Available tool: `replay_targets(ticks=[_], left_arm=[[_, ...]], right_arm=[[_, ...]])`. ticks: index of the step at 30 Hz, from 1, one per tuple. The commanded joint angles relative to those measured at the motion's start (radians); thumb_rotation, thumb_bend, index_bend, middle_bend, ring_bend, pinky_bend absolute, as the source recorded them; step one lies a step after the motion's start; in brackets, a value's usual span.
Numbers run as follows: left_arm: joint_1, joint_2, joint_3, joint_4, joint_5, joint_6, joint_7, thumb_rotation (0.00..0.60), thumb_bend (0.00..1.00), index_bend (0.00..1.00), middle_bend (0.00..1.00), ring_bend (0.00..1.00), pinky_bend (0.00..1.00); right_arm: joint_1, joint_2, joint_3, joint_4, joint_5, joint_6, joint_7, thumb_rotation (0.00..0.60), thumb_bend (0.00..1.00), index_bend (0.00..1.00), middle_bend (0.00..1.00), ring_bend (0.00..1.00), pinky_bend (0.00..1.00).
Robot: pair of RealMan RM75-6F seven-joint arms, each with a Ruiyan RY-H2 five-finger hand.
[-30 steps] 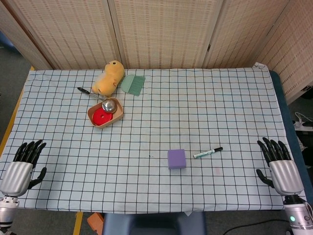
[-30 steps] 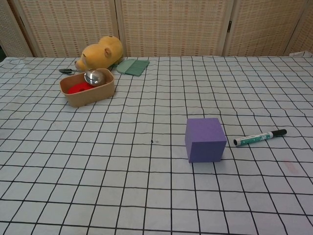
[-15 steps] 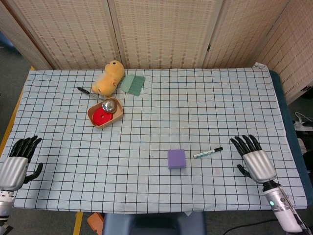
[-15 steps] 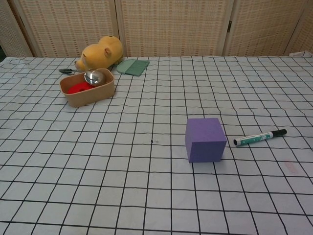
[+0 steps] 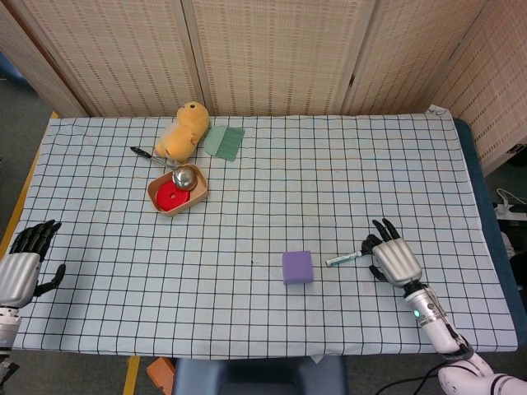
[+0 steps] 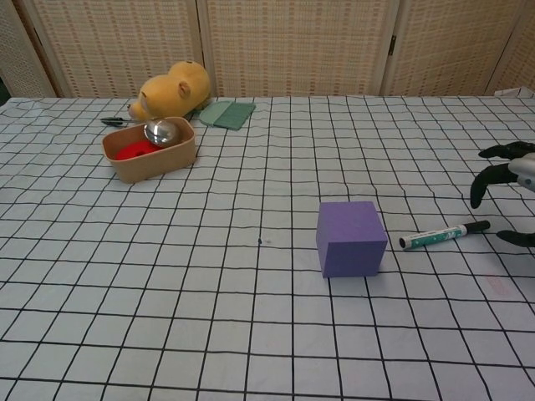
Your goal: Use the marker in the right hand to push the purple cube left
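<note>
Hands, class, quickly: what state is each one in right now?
Left hand: open, holding nothing.
Right hand: open, fingers spread above the marker, not gripping it.

I see a woven folding screen [image 5: 272,53] behind the table's far edge, grey floor [image 5: 20,123] left, checked cloth [image 5: 346,181] covering the tabletop.

From the chest camera I get only dark fingertips of my right hand [image 6: 508,188] at the frame's right edge. In the head view my left hand [image 5: 23,265] is cropped, and the red object [image 5: 172,195] inside the tan oval bowl [image 5: 161,206] is unidentifiable.
</note>
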Motion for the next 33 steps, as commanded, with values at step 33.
replay_targets(ticks=[33], left_arm=[[0.001,0.006,-0.012,0.04,-0.021,0.001,-0.076,0.6,0.45,0.0,0.0,0.0,0.09]], right_arm=[[0.094,-0.19,-0.032,0.193,0.003,-0.013,-0.014,0.6,0.24,0.52,0.43,0.11,0.0]])
